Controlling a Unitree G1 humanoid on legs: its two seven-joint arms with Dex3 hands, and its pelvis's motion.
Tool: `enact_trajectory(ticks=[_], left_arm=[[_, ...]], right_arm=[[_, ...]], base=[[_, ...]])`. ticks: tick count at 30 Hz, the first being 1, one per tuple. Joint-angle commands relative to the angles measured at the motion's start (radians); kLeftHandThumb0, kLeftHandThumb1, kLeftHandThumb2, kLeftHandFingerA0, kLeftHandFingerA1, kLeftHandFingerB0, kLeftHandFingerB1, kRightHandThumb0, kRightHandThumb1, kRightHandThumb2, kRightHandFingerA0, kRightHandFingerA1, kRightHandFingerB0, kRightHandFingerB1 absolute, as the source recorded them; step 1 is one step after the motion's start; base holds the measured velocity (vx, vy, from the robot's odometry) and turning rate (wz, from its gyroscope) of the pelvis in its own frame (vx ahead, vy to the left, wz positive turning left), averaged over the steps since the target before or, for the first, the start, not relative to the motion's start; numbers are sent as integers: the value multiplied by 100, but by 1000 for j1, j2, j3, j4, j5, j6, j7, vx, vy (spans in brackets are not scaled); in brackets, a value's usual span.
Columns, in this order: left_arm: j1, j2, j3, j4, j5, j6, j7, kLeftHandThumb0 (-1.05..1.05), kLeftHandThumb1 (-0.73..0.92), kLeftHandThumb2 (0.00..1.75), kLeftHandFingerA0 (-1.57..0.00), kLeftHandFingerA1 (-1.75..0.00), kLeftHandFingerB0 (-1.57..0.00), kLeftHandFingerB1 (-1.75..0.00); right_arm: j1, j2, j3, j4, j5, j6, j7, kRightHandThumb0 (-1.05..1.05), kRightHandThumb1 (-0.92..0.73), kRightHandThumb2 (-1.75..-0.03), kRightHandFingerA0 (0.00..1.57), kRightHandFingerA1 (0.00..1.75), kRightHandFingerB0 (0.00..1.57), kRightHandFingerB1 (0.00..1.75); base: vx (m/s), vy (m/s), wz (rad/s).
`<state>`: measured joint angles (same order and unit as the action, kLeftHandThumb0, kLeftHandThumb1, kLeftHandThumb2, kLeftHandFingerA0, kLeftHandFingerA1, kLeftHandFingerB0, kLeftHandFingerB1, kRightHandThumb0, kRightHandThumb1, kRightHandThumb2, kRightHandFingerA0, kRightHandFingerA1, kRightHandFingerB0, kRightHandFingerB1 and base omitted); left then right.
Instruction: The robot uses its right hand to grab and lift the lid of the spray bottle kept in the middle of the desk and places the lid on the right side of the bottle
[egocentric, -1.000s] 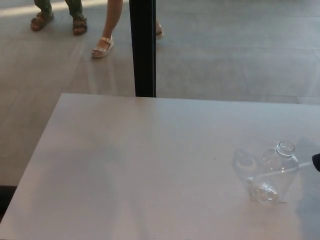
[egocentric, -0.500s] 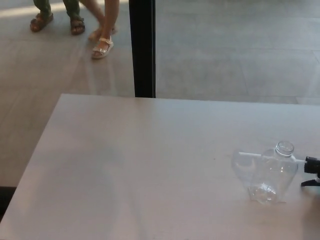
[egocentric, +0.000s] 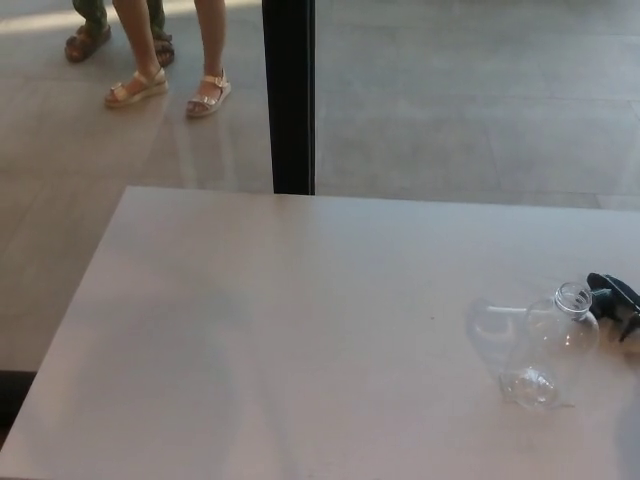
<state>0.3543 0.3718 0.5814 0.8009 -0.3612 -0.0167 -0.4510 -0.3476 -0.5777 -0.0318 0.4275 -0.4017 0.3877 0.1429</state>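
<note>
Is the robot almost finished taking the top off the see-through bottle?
Nearly. The bottle stands with its neck open, so the lid is already off. The black sprayer lid is to the bottle's right, at the picture's edge. I can't tell whether it rests on the desk. No hand shows.

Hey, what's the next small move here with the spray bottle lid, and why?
Probably set the lid down on the desk just right of the bottle: its neck is already open, and the black lid shows close beside it at the picture's edge.
</note>
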Motion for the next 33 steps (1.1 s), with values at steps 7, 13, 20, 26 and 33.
enact_trajectory(ticks=[7, 13, 20, 26, 33], left_arm=[[6, 11, 5, 17, -5, -21, 1, -89, 88, 67, -55, -49, -36, -37], [1, 12, 3, 15, -7, -12, -3, -84, 67, 107, -51, -60, -32, -51], [-9, 9, -4, 19, -1, -16, 3, -88, 88, 66, -55, -50, -37, -38], [7, 3, -5, -4, -5, -13, -5, -91, 72, 111, -48, -59, -31, -51], [-2, 8, -3, 5, -2, -19, 2, -87, 71, 110, -49, -60, -32, -52]], right_arm=[[132, -257, -253, -349, 151, 34, 228, -101, -61, -94, 0, 0, 0, 3], [226, -365, -593, -389, 237, 22, 292, -99, -59, -96, 0, 0, 0, 8], [456, -250, -950, -58, 289, -81, 99, -98, -64, -100, 0, 0, 11, 18], [526, -41, -1103, 167, 445, -154, 5, -84, -59, -90, 0, 12, 8, 9], [469, 92, -1124, 348, 504, -216, -53, -79, -56, -84, 0, 5, 10, 15]], base=[[0, 0, 0], [0, 0, 0], [0, 0, 0], [0, 0, 0], [0, 0, 0]])
